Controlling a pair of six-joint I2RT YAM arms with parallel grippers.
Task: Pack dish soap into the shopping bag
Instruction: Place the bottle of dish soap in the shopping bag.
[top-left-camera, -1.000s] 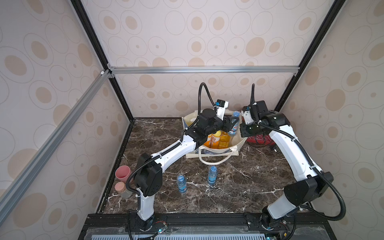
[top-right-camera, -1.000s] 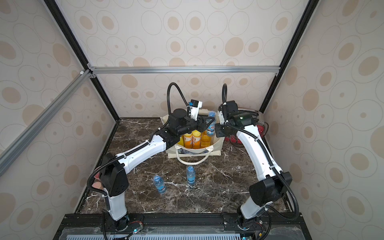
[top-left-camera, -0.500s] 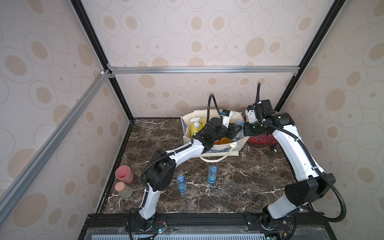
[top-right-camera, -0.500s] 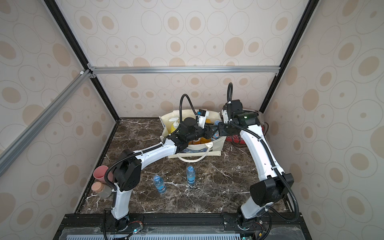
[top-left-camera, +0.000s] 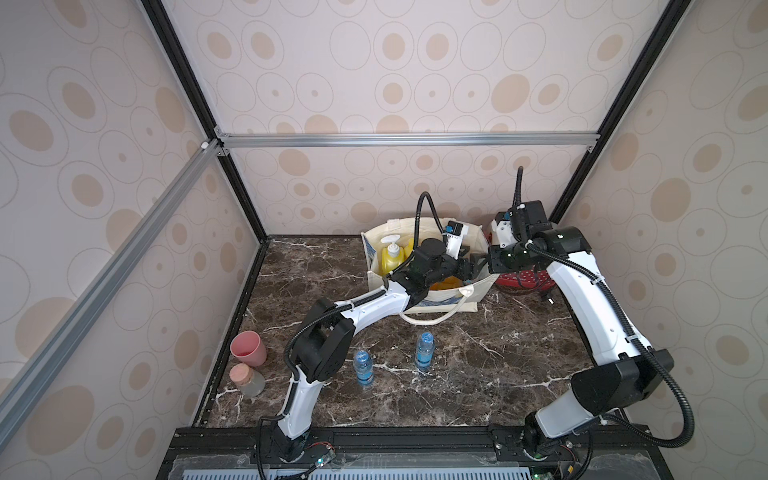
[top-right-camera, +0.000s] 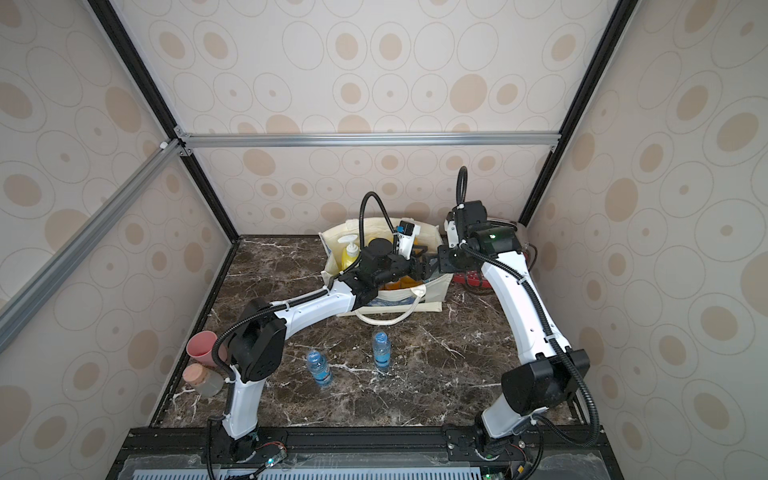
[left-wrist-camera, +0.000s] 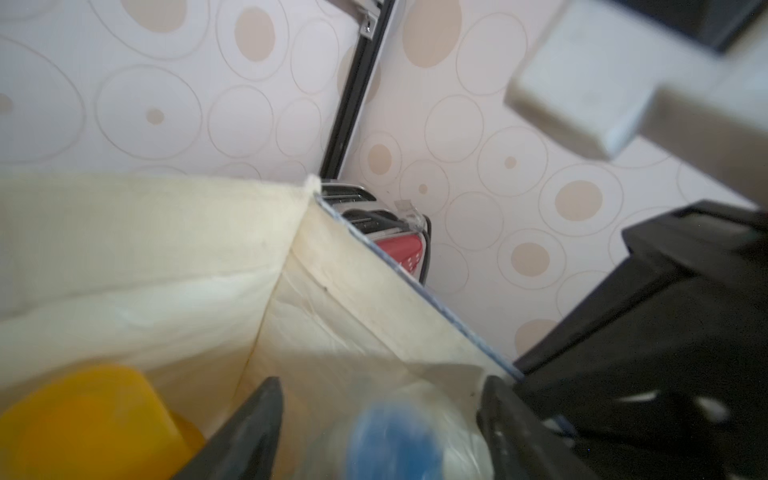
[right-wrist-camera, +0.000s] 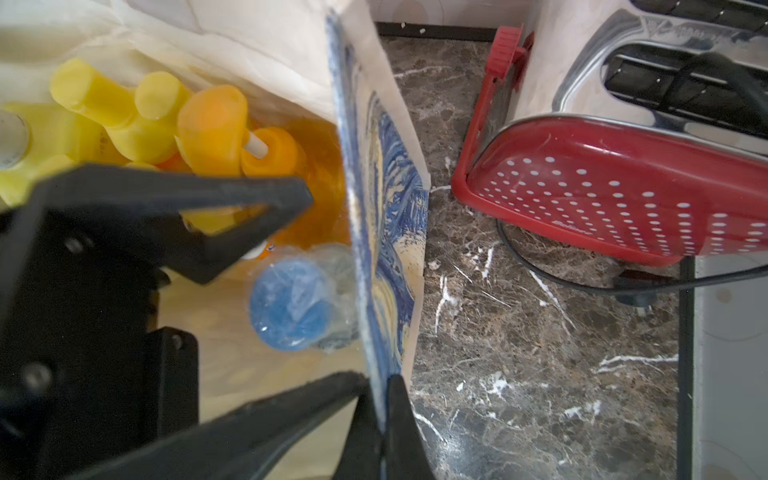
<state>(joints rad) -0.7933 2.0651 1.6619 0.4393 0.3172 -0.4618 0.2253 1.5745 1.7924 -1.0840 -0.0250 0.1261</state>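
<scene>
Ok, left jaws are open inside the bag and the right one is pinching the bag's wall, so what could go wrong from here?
1. A blue-capped dish soap bottle sits in the shopping bag between the open jaws of the left gripper. It is dish soap, so leaving it there suits the pack.
2. The right gripper is shut on the bag's wall. Pulling the left arm out carelessly could snag that wall and tip the bag toward the toaster close by.

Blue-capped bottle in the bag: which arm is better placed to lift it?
Left: the left gripper is open inside the bag, jaws straddling the bottle; the right gripper is shut on the bag's wall.
</scene>
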